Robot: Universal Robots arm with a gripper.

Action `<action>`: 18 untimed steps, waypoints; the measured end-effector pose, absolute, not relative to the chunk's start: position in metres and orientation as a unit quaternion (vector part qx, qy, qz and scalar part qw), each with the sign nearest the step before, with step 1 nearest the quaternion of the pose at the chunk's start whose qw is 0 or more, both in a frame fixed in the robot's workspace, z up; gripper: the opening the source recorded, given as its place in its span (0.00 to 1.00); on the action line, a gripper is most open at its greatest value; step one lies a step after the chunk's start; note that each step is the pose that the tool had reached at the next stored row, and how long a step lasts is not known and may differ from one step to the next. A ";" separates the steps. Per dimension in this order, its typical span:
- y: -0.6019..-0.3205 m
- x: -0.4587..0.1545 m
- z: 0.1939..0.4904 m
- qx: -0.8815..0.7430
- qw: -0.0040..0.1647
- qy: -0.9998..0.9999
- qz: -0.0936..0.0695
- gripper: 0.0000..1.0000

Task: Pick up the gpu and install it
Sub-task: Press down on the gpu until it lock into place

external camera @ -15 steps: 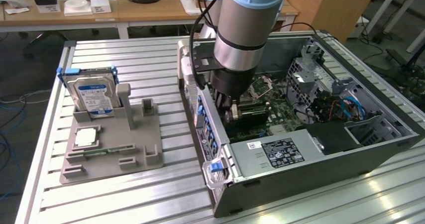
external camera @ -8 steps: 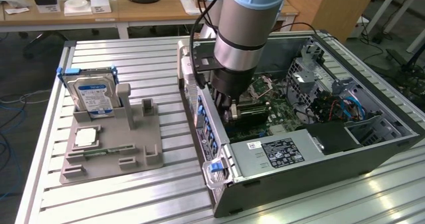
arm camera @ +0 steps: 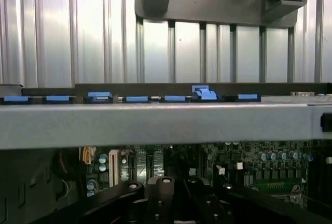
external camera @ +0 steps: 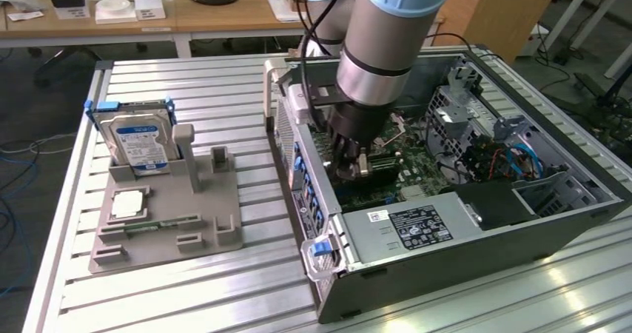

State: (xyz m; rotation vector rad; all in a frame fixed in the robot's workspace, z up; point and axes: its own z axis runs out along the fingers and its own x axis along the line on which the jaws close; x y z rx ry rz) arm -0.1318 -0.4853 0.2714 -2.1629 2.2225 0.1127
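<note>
I have the claw [external camera: 351, 169] down inside the open computer case [external camera: 553, 222], hanging just over the motherboard [external camera: 400, 163]. In the wrist view its dark body [arm camera: 174, 200] sits closest, with the board's slots and capacitors [arm camera: 244, 162] right beyond it. The claw is shut or nearly so, but I cannot tell from here whether there is anything in it. I also cannot tell where the gpu is: under the claw there is only dark shapes against the board.

Just past the claw is the case's grey frame rail [arm camera: 155, 123], with a row of blue clips [arm camera: 205, 94] behind it. Beside the claw, further along the case, lies the power supply [external camera: 415, 226] with its white label.

Outside the case, well apart from the claw, the grey parts fixture [external camera: 212, 214] rests on the ribbed metal table [external camera: 197, 296]. At its far end the hard drive [external camera: 138, 144] stands upright.
</note>
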 end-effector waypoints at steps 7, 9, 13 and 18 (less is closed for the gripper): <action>-0.483 -0.123 0.271 -0.697 0.017 0.716 0.039 0.11; -0.482 -0.123 0.272 -0.697 0.016 0.716 0.040 0.11; -0.480 -0.119 0.272 -0.697 0.011 0.715 0.044 0.11; -0.478 -0.112 0.272 -0.697 0.006 0.715 0.049 0.11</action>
